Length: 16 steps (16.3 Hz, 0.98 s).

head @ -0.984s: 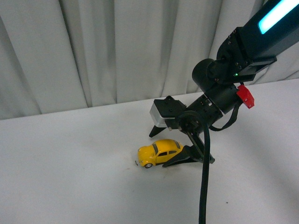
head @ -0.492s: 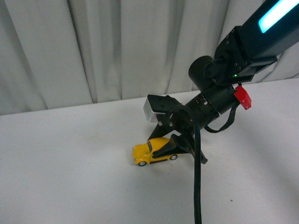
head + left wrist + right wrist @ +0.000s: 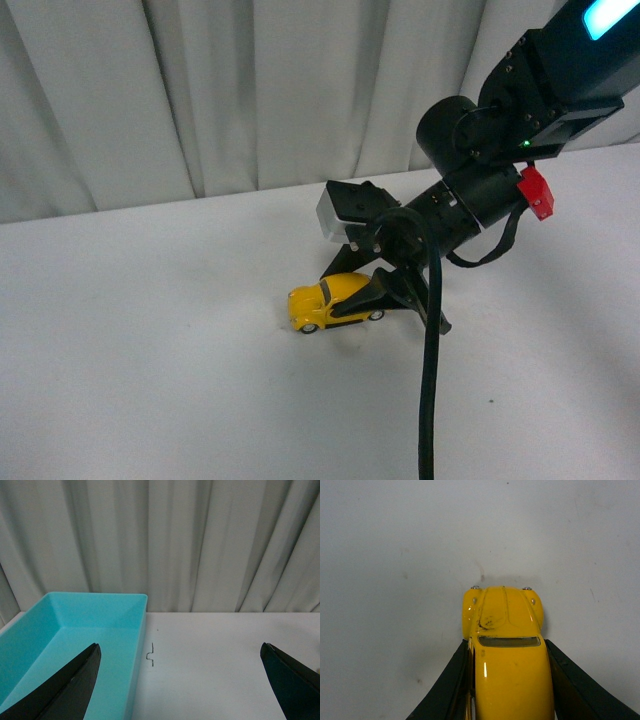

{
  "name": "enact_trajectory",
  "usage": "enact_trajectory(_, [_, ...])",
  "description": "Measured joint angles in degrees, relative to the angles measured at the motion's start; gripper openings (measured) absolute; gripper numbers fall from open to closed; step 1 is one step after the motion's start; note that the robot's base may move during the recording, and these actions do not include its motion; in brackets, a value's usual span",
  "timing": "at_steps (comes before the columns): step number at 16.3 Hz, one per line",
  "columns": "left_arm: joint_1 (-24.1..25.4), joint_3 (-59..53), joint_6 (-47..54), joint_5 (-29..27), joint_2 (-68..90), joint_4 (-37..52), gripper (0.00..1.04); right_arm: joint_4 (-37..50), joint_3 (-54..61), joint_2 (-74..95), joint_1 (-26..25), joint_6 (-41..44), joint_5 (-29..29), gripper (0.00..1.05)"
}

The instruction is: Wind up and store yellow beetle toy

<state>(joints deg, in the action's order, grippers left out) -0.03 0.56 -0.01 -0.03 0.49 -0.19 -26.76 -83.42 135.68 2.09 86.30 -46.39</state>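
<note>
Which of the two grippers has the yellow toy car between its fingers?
The right gripper clamps the yellow beetle toy; the left gripper hangs open, empty.

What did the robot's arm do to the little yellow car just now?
The right end effector slid forward around the yellow beetle toy and closed its fingers on its sides. The toy stayed on the white table, nose pointing the same way, in about the same spot.
</note>
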Motion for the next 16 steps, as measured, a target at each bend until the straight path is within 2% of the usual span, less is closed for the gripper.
enact_trajectory(5, [0.0,0.0,0.0,0.0,0.0,0.0,0.98,0.0,2.8,-0.5,-4.5,3.7,-1.2,0.38])
enact_trajectory(6, [0.0,0.0,0.0,0.0,0.0,0.0,0.98,0.1,5.3,-1.2,-7.1,6.8,-2.1,0.38])
enact_trajectory(16, [0.0,0.0,0.0,0.0,0.0,0.0,0.98,0.4,14.7,-3.8,-14.4,12.8,-5.2,0.38])
